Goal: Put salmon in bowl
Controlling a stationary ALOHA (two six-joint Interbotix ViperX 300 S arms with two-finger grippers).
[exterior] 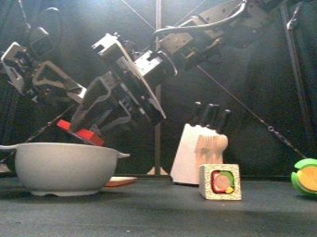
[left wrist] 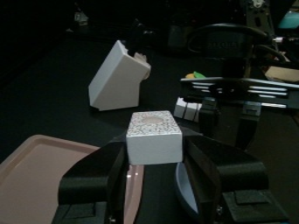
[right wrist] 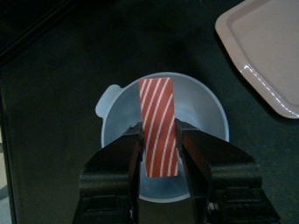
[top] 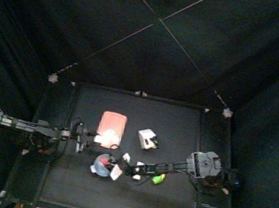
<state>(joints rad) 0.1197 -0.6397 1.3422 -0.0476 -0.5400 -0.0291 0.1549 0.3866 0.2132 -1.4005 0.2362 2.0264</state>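
Right pincer [right wrist: 159, 175] is clamped on the salmon [right wrist: 158, 124], an orange-red strip with pale diagonal stripes. It grips the middle of the strip and the ends stick straight out over the pale-blue bowl [right wrist: 208, 109]. From the right wrist view the salmon hangs directly above the bowl's opening; whether it touches the bottom yet can't be told.

In the top view the bowl [top: 101, 166] sits toward the counter's front edge, left of centre, with the right arm reaching across to it.

Handling, as a judgement: the strip stays straight with no droop, so it looks like a stiff, light toy piece, not fragile. It probably has a smooth plastic skin, so it is somewhat slippery. The middle grip across the narrow width looks adequate. A hold near the middle gives less swing, but for a short drop it matters little. The strip looks shorter than the bowl is wide, so it will likely fit inside.

Left pincer [left wrist: 152, 179] is spread apart, holding nothing, with a small white block [left wrist: 153, 134] just ahead of it. A pink tray [left wrist: 47, 157] lies beside.
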